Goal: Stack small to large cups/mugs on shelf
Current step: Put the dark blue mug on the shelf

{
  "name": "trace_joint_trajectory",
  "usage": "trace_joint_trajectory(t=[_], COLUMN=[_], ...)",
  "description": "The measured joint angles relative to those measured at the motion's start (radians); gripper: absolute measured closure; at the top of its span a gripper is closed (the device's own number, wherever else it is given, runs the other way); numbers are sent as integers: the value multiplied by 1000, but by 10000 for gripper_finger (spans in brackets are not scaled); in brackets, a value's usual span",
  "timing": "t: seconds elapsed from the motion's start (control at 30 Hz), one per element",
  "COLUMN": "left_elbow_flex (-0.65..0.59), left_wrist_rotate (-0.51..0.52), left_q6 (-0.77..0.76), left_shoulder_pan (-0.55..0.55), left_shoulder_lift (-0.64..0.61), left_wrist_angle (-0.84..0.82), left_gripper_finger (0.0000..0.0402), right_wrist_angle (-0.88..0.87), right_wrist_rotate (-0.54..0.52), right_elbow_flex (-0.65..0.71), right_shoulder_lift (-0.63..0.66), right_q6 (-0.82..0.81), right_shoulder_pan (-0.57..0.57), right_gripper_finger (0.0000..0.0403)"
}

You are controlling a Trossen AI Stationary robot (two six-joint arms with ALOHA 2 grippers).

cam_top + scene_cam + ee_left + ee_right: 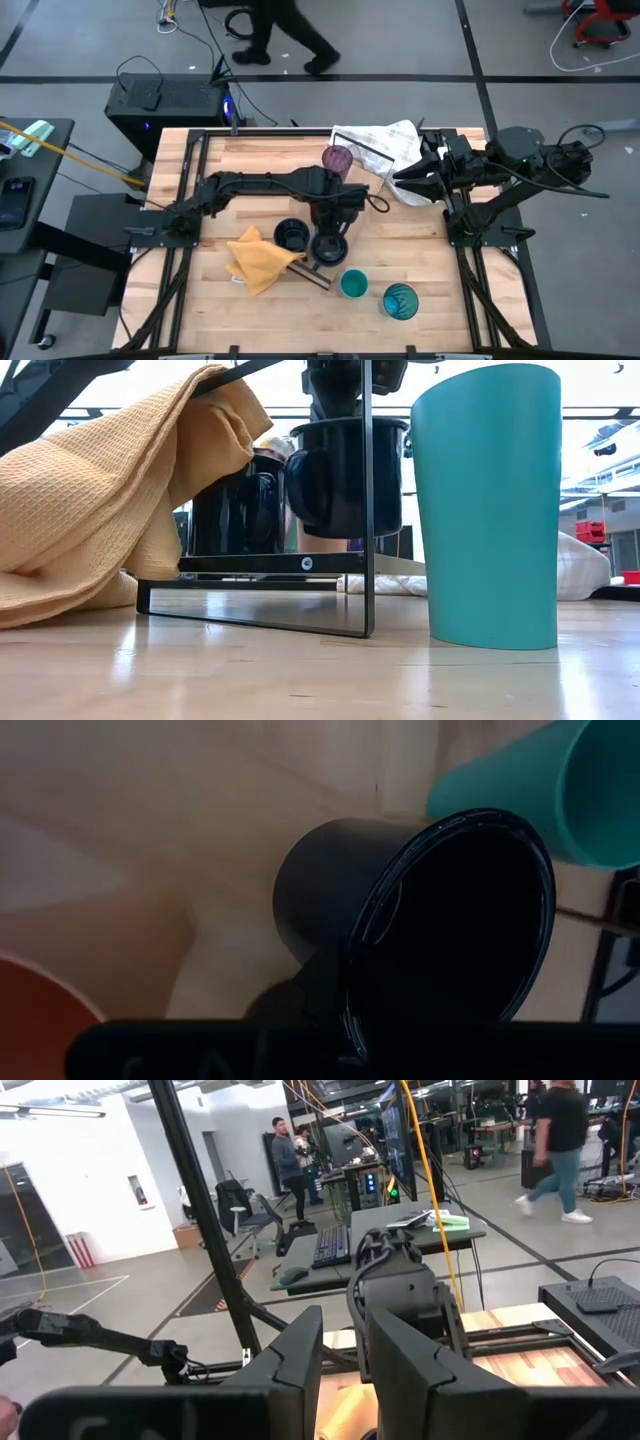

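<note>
My left gripper (331, 226) reaches over the middle of the table, pointing steeply down, shut on a dark navy mug (330, 247) that hangs tilted in the low view (345, 475). A second navy mug (291, 235) stands beside it. The small teal cup (353, 284) and the teal-blue patterned tumbler (400, 300) stand upright toward the near edge, the purple tumbler (338, 160) farther back. An orange cup (40, 1015) shows in the left wrist view only. The shelf's dark frame (368, 510) stands in the low view. My right gripper (345, 1380) waits raised at the right, open and with nothing in it. My left gripper holds the navy mug by its rim (352, 1010), coming from above and pointing steeply down. One finger (305, 990) lies on the outer wall; the other is lost in the mug's dark inside. The mug hangs tilted below the fingers, lifted clear, its bottom (345, 530) above the frame's crossbar.
A yellow cloth (262, 262) lies crumpled left of the mugs and drapes over the dark frame (110, 490). A white checked towel (385, 150) lies at the back, just right of the middle. People walk in the room beyond the table.
</note>
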State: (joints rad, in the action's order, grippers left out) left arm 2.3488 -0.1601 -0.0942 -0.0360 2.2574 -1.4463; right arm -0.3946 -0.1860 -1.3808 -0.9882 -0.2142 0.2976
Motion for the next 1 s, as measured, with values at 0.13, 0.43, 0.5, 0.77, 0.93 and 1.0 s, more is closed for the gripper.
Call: trace_joint_trajectory(t=[0.13, 0.43, 0.5, 0.77, 0.93, 1.0], left_elbow_flex=[0, 0, 0, 0, 0, 0], left_wrist_rotate=[-16, -23, -22, -21, -23, -21], left_q6=[-2, 1, 1, 0, -5, -5], left_shoulder_pan=[0, -8, -8, -17, -19, -18], left_shoulder_lift=[0, 0, 0, 0, 0, 0], left_wrist_angle=[0, 3, 4, 18, 20, 21], left_gripper_finger=[375, 375, 375, 375, 375, 375], right_wrist_angle=[0, 0, 0, 0, 0, 0], right_wrist_rotate=[0, 0, 0, 0, 0, 0], right_elbow_flex=[0, 0, 0, 0, 0, 0], right_shoulder_lift=[0, 0, 0, 0, 0, 0], right_q6=[0, 0, 0, 0, 1, 2], right_shoulder_pan=[0, 0, 0, 0, 0, 0], right_gripper_finger=[316, 316, 316, 316, 316, 316])
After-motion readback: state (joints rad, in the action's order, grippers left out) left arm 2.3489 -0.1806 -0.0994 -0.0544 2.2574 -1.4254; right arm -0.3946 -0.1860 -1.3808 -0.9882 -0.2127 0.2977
